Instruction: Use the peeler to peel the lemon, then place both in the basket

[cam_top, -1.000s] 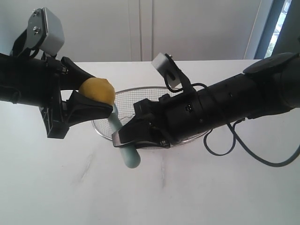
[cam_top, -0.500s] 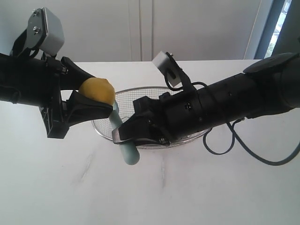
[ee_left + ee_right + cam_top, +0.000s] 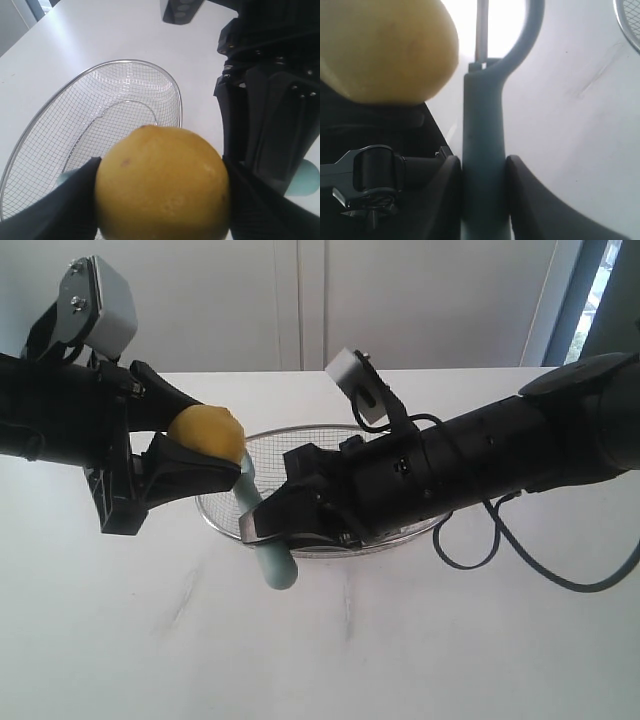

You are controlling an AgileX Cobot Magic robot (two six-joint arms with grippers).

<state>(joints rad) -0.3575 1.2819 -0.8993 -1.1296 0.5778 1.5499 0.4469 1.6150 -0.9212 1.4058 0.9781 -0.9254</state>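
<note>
White desk [image 3: 420, 640] below: left tool [image 3: 216, 446] clamped on the lemon [image 3: 203, 432], right tool [image 3: 262, 531] gripping the peeler [image 3: 276, 570]; a glancing stroke could pop the lemon free.

Plain indoor room — white table [image 3: 420, 650], panelled wall [image 3: 420, 300].

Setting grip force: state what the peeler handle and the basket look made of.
The peeler handle looks like plastic: matte pale teal, smooth and moulded. The basket looks like metal: shiny silver wire mesh, see-through, with a thicker rim.
</note>
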